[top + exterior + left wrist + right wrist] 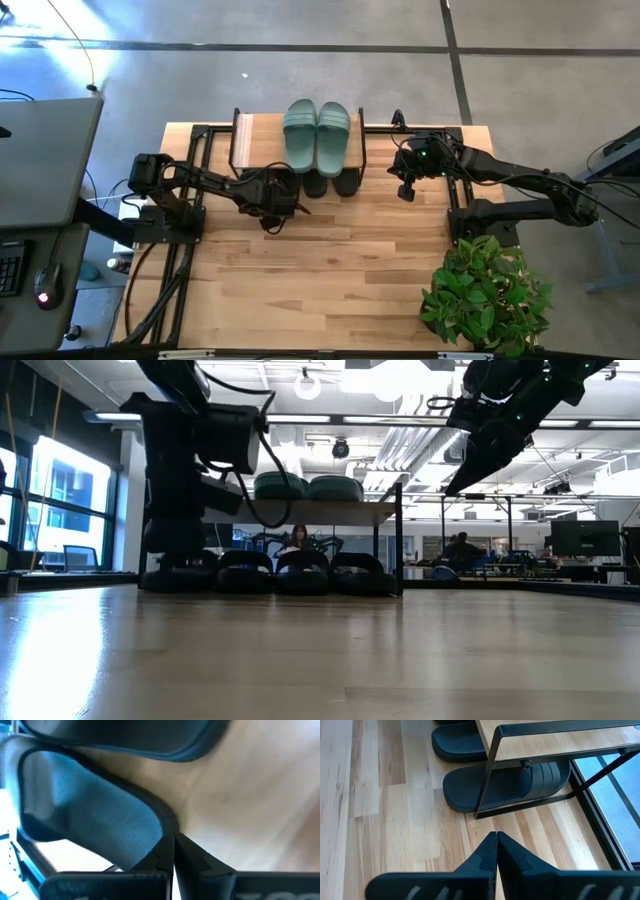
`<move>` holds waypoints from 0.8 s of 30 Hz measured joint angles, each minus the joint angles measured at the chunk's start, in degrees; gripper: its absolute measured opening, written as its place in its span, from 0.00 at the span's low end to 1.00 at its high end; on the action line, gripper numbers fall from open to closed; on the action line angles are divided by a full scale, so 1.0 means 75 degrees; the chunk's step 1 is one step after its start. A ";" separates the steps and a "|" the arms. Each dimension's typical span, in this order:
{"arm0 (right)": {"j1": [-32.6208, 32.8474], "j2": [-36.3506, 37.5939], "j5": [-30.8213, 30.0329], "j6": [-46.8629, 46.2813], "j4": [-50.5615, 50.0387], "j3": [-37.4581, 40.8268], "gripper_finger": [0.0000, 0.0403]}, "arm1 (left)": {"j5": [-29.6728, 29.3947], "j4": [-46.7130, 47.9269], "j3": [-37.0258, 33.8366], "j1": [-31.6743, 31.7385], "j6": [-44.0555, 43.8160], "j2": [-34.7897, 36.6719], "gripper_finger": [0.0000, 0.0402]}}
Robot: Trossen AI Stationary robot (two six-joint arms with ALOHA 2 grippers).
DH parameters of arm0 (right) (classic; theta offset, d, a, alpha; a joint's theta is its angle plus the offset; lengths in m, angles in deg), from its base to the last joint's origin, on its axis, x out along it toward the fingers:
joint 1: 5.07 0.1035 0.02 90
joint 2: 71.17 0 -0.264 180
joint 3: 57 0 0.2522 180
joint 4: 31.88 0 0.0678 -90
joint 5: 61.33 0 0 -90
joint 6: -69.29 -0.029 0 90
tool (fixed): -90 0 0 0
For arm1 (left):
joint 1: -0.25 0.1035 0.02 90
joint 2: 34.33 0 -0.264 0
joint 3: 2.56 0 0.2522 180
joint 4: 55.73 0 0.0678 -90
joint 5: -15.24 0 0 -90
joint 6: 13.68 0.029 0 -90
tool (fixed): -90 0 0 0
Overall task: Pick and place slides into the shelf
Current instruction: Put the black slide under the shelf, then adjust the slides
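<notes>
The left gripper (278, 207), fingers together, sits low at the shelf's (255, 140) left front, against a black slide (95, 820). Green slides (317, 135) lie on top, black ones (495, 785) underneath. The right gripper (406, 190), fingers together and empty, hovers just right of the shelf. No readable writing shows.
</notes>
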 joint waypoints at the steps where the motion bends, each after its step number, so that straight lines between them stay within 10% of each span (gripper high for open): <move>1: -0.0001 0.0000 0.0000 0.0000 0.0002 0.0000 0.00 | 0.0050 -0.0042 0.0000 -0.0006 0.0000 0.0000 0.00; 24: -0.0003 0.0000 0.0053 -0.0115 -0.0030 0.0000 0.00 | 0.1325 0.0147 0.1257 -0.0014 0.0639 0.0117 0.00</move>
